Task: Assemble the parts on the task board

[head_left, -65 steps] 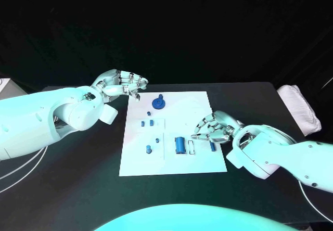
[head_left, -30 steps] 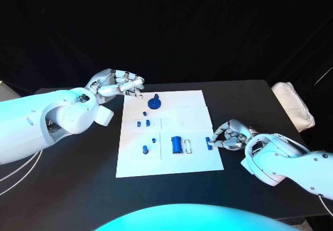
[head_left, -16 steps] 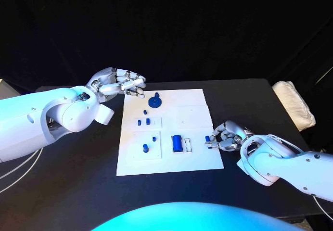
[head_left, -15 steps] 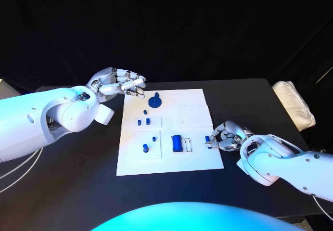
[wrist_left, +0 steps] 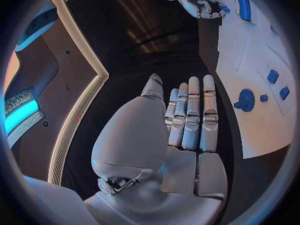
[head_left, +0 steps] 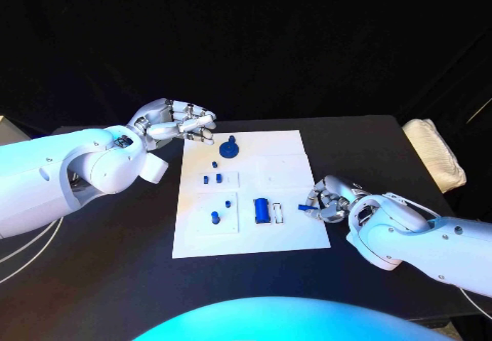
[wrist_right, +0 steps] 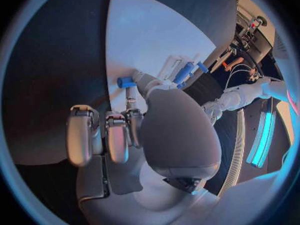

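Task board point(head_left: 290, 167): white plate lying flat on the black surface point(head_left: 123, 270); we take it as our landmark.
Right hand point(head_left: 326, 199): at the board's right edge, pinching a small blue part point(head_left: 304, 207) just above that edge; we judge it lifted for carrying to its seat.
Left hand point(head_left: 180, 124): at the board's far left corner, fingers together and bent towards the thumb, holding nothing; we judge it parked clear of the work.
Round blue part point(head_left: 232, 150): on the board's far end, near the left hand.
Blue cylinder point(head_left: 262, 211): on the board's near half, beside a white slot.
Small blue pieces point(head_left: 211, 180): left column of the board; whether seated or loose, we cannot tell.
Pinched part's shape: a short rod.
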### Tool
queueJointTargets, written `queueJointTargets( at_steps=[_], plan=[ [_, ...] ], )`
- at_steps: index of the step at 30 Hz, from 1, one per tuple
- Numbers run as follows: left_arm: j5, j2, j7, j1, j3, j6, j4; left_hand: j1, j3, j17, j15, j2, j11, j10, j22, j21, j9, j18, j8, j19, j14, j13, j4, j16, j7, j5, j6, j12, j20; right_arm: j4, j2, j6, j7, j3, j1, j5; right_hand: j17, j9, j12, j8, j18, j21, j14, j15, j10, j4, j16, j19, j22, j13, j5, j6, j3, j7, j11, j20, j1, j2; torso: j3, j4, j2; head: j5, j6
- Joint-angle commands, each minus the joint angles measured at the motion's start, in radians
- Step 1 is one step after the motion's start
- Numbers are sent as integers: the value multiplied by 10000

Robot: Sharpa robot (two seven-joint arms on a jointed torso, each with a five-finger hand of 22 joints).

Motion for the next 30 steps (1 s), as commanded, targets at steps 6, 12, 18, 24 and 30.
queueJointTargets(
  at_steps=[6, 12, 18, 24, 30],
  plan=[
    [-31, 6, 64, 6, 7, 183, 29, 130, -90, 39, -42, 44, -46, 90, -55, 93, -21, 163, -77, 197, 148, -20, 10, -15, -2, 59, 100, -92, -53, -74, 84, 962, -805, -111, -125, -1029, 2547, -20, -14, 1, -167, 51, 1002, -15, 268, -305, 34, 573, 1744, 1702, 843, 102, 929, -11, -26, -34, -957, -321, 1, -9, -1, 6, 16],
    [-31, 12, 64, 6, 7, 181, 23, 131, -91, 40, -43, 47, -46, 92, -57, 94, -21, 163, -78, 204, 152, -20, 11, -16, -2, 59, 102, -93, -55, 100, 68, 587, -721, -108, -113, -1056, 2585, 72, 38, 132, -181, 114, 1011, -66, 316, -371, 55, 606, 1795, 1738, 1797, 76, 1270, -77, -87, -78, -1626, -351, -1, -3, -8, -3, 6],
    [-31, 21, 61, 6, 6, 170, 7, 148, -109, 65, -67, 73, -56, 124, -89, 109, -30, 161, -96, 296, 237, -25, 13, 0, 4, 64, 121, -114, -87, 483, -20, -72, -354, -90, 135, -696, 2634, 206, 378, 332, -238, 386, 1023, -130, 507, -417, 82, 691, 1946, 1938, 2363, 152, 1553, -176, -168, -131, -2089, -187, 1, -16, -10, -5, -3],
    [-31, 46, 55, 6, 6, 146, -3, 169, -180, 193, -139, 105, -100, 200, -154, 156, -52, 157, -141, 528, 498, -34, 13, 95, 15, 71, 173, -153, -169, 797, 25, -98, -83, -73, 498, 152, 2634, 298, 683, 470, -281, 585, 1023, -187, 665, -306, 82, 750, 2054, 2120, 2322, 208, 1630, -256, -236, -175, -2605, -64, -9, 11, -5, -53, -7],
    [-31, 44, 49, 6, 6, 133, 6, 181, -210, 263, -171, 121, -120, 235, -172, 184, -58, 156, -155, 625, 602, -35, 12, 149, 8, 73, 201, -158, -203, 828, 208, -6, -42, -70, 614, 978, 2634, 335, 806, 531, -295, 652, 1023, -209, 724, -318, 82, 769, 2091, 2193, 2271, 243, 1670, -291, -266, -191, -2730, -21, -9, 5, 8, -40, -7]
  ],
)
